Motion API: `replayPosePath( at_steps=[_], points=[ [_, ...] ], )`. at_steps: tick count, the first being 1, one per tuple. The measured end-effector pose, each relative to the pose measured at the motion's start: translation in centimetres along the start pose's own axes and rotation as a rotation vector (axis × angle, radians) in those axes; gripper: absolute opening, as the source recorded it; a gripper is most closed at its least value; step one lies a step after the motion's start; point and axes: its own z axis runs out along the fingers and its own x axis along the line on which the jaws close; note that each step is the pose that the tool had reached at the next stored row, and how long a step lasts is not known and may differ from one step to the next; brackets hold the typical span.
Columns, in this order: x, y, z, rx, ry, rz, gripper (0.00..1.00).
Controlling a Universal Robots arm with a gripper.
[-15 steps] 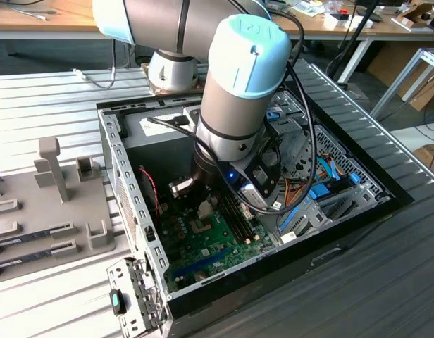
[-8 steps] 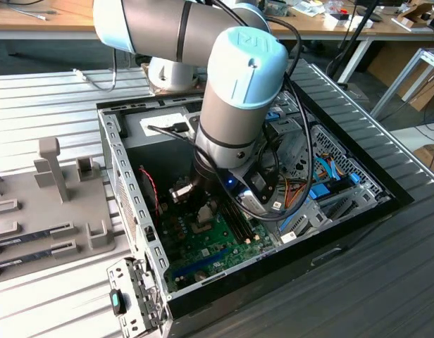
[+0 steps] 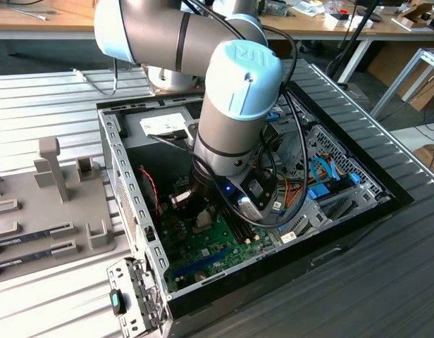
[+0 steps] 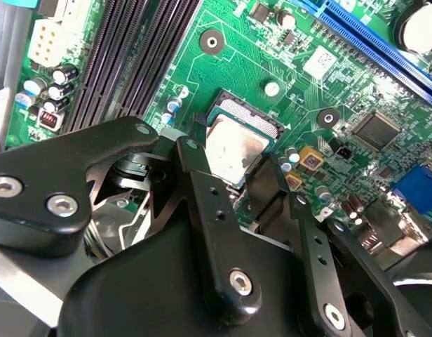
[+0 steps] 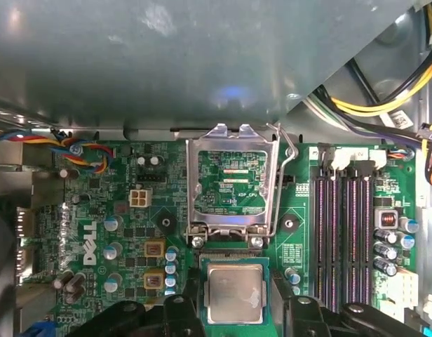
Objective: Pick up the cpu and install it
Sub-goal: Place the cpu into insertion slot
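Install step, by the look of it: the gripper (image 5: 235, 283), its fingers (image 4: 202, 184) just chip-width apart, appears to pinch the cpu (image 5: 235, 300) by two opposite edges right over the open socket (image 4: 250, 112). Pins show past one chip edge, so it seems not yet seated. The plate (image 5: 233, 184) stands raised. Seating would call for a flat, square descent. In the exterior view the board (image 3: 210, 250) lies at 6 o'clock from the arm (image 3: 234, 120).

exterior view high and off to one side, angled down into open pc case (image 3: 108, 141), both wrist views close over green motherboard (image 5: 300, 203) (image 4: 237, 63), first straight down, second oblique, overlap at cpu (image 5: 233, 293) (image 4: 232, 149)
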Motion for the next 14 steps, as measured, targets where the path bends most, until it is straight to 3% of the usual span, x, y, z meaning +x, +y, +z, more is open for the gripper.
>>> replayPosePath(
  at_steps=[7, 14],
  points=[
    [0.3, -0.1, 0.67, 0.0007, 0.0003, 0.0, 0.47],
    [0.37, -0.63, 0.78, 0.0019, 0.0, 0.0, 0.47]
  ],
)
